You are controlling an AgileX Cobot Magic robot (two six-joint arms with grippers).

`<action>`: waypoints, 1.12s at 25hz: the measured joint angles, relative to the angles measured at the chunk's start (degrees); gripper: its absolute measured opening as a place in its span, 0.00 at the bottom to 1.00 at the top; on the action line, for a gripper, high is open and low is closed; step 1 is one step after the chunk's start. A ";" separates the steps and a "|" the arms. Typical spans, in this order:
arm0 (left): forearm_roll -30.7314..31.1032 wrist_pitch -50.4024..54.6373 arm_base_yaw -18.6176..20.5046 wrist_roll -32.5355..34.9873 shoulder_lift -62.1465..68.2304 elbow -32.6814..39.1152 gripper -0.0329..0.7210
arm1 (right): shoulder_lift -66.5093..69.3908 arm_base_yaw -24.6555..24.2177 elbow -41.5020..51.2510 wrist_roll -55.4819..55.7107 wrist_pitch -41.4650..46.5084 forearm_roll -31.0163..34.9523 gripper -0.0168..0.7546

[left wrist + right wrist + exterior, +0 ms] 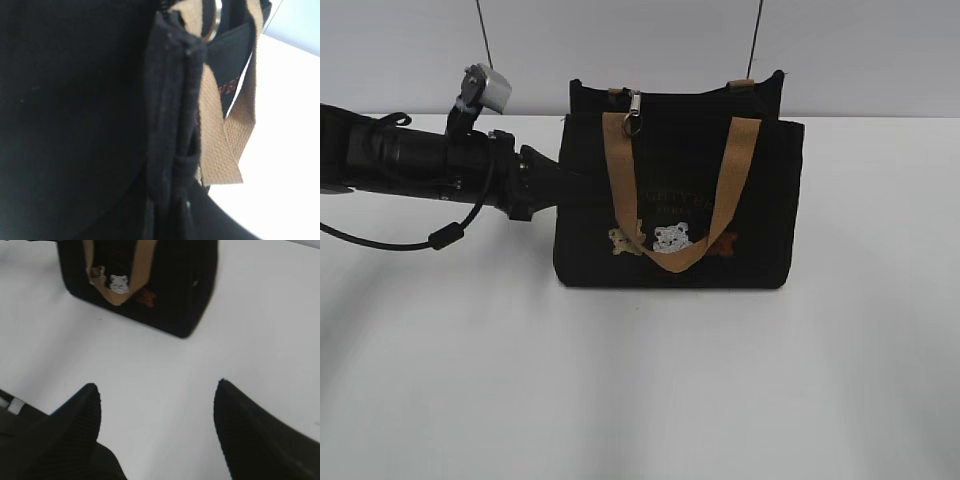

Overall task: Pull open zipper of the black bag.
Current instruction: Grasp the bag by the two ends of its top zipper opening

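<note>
Left claw (558, 185) pinched on black bag (760, 200) side | right claw (157, 405) wide (lettering faint, unreadable)

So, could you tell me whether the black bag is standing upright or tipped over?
Upright: the black bag stands on its base on the white table, top edge level.

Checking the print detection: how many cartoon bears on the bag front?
3, in a row low on the black bag's front: tan bear left, white bear middle, reddish bear right, partly behind strap.
</note>
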 joint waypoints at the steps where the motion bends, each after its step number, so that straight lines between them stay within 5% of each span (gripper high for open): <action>1: 0.00 0.00 0.00 0.00 0.00 0.00 0.09 | 2.44 0.00 0.00 -4.53 -0.60 3.80 0.72; 9: 0.00 0.00 0.00 0.00 0.00 0.00 0.09 | 25.21 0.00 -0.43 -37.95 -2.47 33.61 0.72; 14: 0.06 0.00 0.00 0.00 0.00 0.00 0.09 | 37.38 0.00 -3.92 -50.61 -3.74 45.11 0.72; 22: 0.06 0.05 0.00 0.00 0.00 0.00 0.09 | 55.19 1.51 -14.43 -57.92 -2.81 50.29 0.72; 28: 0.06 0.05 0.00 0.00 0.00 0.00 0.09 | 65.47 11.15 -22.99 -60.46 -6.31 50.86 0.72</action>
